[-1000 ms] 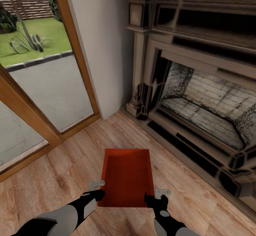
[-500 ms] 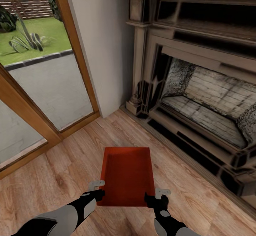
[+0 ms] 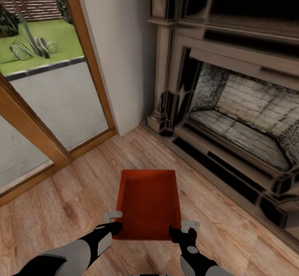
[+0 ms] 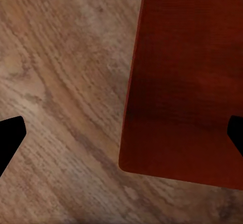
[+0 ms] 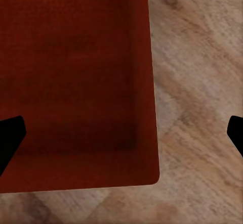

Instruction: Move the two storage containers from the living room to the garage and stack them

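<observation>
- one storage container on the wood floor by the fireplace.
- left gripper and right gripper: jaws wide, each straddling a near corner.
- close evenly on both walls before lifting.

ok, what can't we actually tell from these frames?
- Grip: wrist views show dark fingertips spread wide at both near corners of the storage container; contact by left gripper or right gripper is unclear.
- Lifted or resting on the wood floor: unclear.
- Fireplace: cut off by the head view's edge.
</observation>
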Robot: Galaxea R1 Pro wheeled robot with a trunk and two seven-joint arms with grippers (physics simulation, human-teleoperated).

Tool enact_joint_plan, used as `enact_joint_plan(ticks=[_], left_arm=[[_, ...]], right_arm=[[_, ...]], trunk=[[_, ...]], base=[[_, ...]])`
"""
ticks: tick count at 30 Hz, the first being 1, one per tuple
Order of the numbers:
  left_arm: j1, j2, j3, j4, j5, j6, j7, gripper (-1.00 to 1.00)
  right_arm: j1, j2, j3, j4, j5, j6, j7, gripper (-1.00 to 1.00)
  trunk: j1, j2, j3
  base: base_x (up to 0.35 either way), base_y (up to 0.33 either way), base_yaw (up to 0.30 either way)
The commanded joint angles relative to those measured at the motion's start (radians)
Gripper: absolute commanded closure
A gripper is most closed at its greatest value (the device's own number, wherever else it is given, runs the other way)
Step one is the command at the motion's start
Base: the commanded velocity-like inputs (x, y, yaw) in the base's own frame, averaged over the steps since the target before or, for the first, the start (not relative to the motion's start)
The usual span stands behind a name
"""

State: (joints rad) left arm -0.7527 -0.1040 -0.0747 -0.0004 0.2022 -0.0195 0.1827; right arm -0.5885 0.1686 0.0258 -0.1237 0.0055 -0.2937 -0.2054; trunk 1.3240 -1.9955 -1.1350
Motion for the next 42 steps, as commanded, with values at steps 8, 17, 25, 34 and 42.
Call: enact_joint_plan(ticks=[8, 17, 25, 34, 42], left_arm=[[0.0, -0.002, -0.008, 0.0, 0.008, -0.002, 0.002, -1.0], [0.0, -0.002, -0.008, 0.0, 0.006, -0.002, 0.001, -1.0], [0.0, 0.0, -0.008, 0.0, 0.008, -0.002, 0.002, -1.0], [0.0, 0.001, -0.008, 0.0, 0.008, -0.002, 0.002, -1.0], [0.0, 0.002, -0.008, 0.0, 0.009, -0.003, 0.002, -1.0]], right_arm=[[-0.001, 0.0, 0.003, 0.001, 0.001, -0.002, -0.005, -1.0], [-0.001, -0.001, 0.003, 0.001, 0.001, -0.002, 0.006, -1.0], [-0.001, -0.001, 0.004, 0.001, 0.004, -0.004, 0.01, -1.0], [-0.001, -0.016, 0.033, 0.026, 0.074, -0.041, 0.021, -1.0], [-0.001, -0.025, 0.041, 0.03, 0.118, -0.053, 0.029, -1.0]], trunk=[[0.031, -0.057, -0.026], [0.065, -0.12, -0.054], [0.069, -0.127, -0.057], [0.069, -0.127, -0.057], [0.069, -0.127, -0.057]], base=[[0.0, 0.0, 0.0], [0.0, 0.0, 0.0], [0.0, 0.0, 0.0], [0.0, 0.0, 0.0], [0.0, 0.0, 0.0]])
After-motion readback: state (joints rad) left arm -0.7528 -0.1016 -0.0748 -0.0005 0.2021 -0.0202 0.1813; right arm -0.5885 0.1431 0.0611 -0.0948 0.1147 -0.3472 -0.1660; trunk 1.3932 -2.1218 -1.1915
